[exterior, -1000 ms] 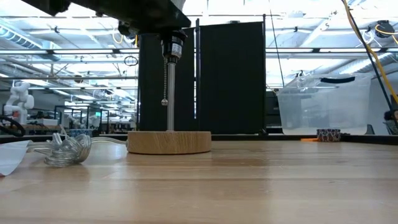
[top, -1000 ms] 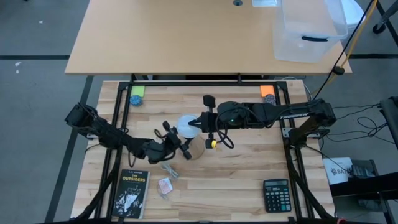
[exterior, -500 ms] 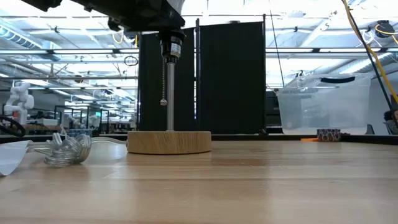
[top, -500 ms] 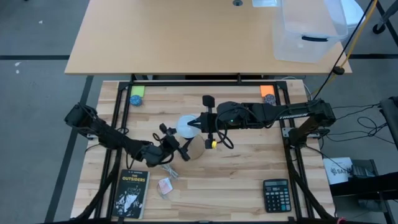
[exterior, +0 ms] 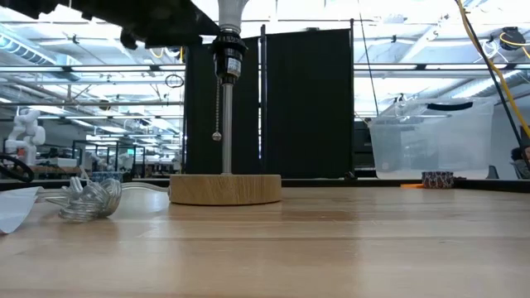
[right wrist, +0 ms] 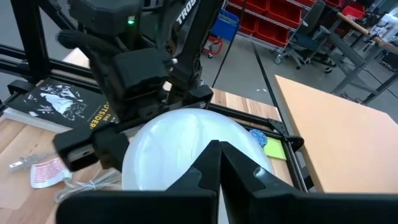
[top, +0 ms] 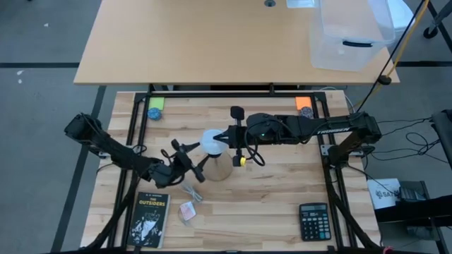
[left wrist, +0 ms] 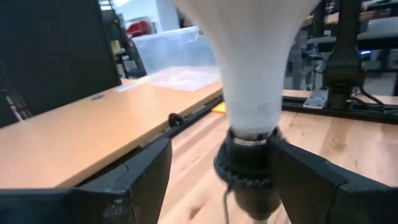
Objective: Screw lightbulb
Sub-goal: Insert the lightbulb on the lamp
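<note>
The white lightbulb (top: 212, 140) stands upright with its narrow base in the black socket (exterior: 228, 58) of a lamp. The lamp has a thin metal stem and a round wooden base (exterior: 225, 189) on the table. My left gripper (top: 191, 159) is open and level, just left of the lamp. In the left wrist view its fingers (left wrist: 140, 180) stand on either side of the socket (left wrist: 247, 171) without touching it. My right gripper (top: 227, 139) is shut and comes from the table's right, its tips at the bulb's globe (right wrist: 180, 149). My right gripper's shut fingertips (right wrist: 217, 155) lie against the upper right of the bulb's globe (right wrist: 239, 146). They slant down from the table's right. The bulb stays upright in the socket. The fingers hide the exact spot of contact.
A book (top: 148, 219), a small red and white packet (top: 187, 210) and a clear coiled piece (top: 192, 192) lie near the front left. A calculator (top: 313, 220) lies at the front right. Green (top: 155, 107) and orange (top: 304, 104) items sit at the far edge. A clear bin (top: 349, 32) stands on the desk beyond.
My left gripper has drawn back from the lamp toward the table's left edge, staying level. In the low view the socket and the bulb's neck, covered by the dark arm before, now show. The bulb and my right gripper have kept still.
</note>
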`<action>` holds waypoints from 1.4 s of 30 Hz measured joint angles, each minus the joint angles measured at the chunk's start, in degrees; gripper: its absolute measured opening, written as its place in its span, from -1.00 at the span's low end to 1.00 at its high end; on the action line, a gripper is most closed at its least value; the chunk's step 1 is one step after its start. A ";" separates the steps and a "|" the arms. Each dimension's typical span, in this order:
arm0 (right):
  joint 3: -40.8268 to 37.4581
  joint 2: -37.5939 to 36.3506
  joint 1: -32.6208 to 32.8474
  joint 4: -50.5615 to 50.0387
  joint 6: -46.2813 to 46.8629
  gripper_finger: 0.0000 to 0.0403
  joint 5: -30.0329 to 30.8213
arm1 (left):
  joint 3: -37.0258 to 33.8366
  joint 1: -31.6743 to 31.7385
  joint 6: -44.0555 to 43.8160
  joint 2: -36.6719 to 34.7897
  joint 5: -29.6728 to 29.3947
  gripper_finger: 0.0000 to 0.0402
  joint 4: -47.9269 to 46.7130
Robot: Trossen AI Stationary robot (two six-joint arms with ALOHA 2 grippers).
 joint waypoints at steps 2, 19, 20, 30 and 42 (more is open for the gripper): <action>0.00 0.00 -0.20 0.06 0.02 -1.00 0.01 | -1.24 -0.21 0.42 -1.24 2.62 0.31 -0.05; 0.02 0.00 -0.85 0.11 -1.30 -1.00 -0.95 | -9.01 -4.86 4.38 -14.31 3.93 0.31 2.30; 0.02 0.00 -0.82 0.11 -1.31 -1.00 -1.58 | -9.01 -4.85 5.46 -14.29 3.92 0.31 3.38; 0.02 0.00 -0.82 0.08 -2.19 -1.00 -2.01 | -9.01 -6.15 23.33 -16.54 7.97 0.31 21.09; 0.00 0.04 -0.80 1.21 -3.04 -1.00 -3.73 | -8.90 -4.82 26.31 -19.80 11.60 0.31 22.62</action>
